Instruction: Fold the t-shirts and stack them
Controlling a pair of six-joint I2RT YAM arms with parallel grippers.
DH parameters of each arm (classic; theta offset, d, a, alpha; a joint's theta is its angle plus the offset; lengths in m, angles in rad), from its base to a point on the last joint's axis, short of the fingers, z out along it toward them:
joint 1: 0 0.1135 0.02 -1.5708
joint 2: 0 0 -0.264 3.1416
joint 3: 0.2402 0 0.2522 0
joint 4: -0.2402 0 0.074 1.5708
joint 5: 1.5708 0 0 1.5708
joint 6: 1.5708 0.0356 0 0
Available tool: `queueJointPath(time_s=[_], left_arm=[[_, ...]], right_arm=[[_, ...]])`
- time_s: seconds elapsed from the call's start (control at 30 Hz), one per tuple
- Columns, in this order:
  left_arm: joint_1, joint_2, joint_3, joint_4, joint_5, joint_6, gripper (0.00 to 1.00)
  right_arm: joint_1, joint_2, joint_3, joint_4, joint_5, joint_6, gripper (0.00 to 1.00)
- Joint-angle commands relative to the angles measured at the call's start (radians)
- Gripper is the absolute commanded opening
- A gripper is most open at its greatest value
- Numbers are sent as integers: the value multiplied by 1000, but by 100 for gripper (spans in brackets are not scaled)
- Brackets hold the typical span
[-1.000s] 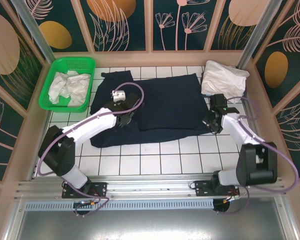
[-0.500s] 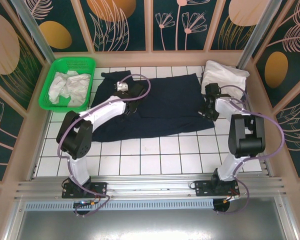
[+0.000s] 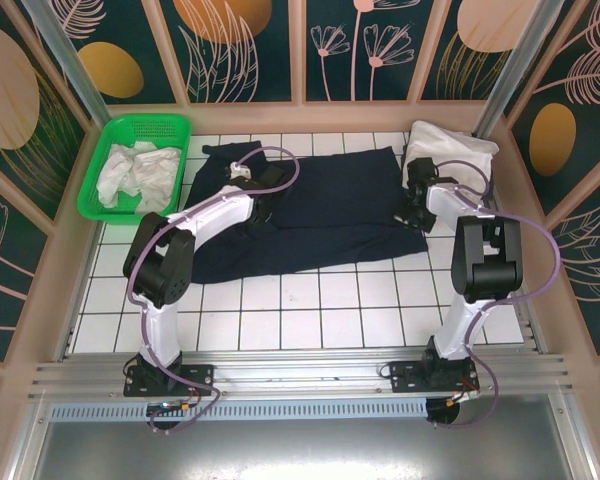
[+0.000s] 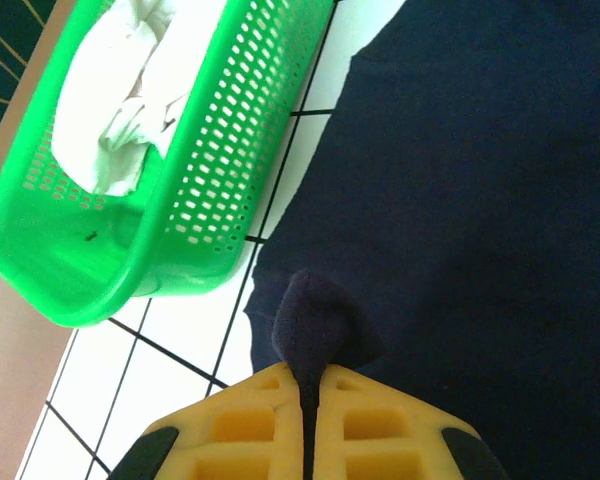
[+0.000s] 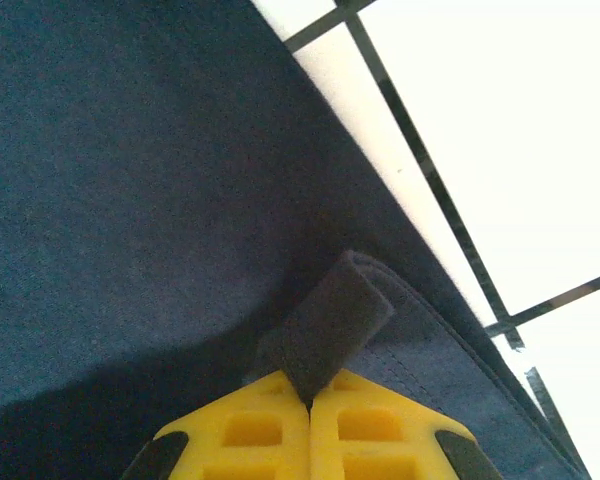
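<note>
**A:** Two grippers, both pinched tight on the navy t-shirt (image 3: pixel 325 215). Left gripper (image 4: pixel 305 385) has a small peak of dark cloth between its yellow jaws, close to the green basket (image 4: pixel 210 200). Right gripper (image 5: pixel 310 395) bites a doubled fold at the shirt's edge, with white tile just past it.

**B:** Where does the shirt lie?

**A:** Mid-table, long axis left to right, spanning the gap between the two grips. Left end near the basket. Right end touching or just short of the folded white t-shirt (image 3: pixel 448 155); cannot tell which. Most of the cloth lies between the grippers and toward the far side.

**B:** Which arm is nearer?

**A:** Neither. Each holds its own end. My read: a fold along the long axis is in hand, so both should travel together or the cloth will skew. Crumpled white t-shirts (image 3: pixel 135 175) wait in the basket.
</note>
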Motion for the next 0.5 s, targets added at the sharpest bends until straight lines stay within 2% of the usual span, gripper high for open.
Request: queueJointPath(time_s=[0.0,0.23,0.47], left_arm=[[7,-24,19,-49,-50,-23,0],[7,-157,-103,-49,19,-62,0],[-5,-260,-222,-87,60,-102,0]], right_arm=[[-7,-59,-3,-90,72,-23,0],[12,-244,-182,-113,99,-21,0],[44,-440,-252,-196,155,11,0]])
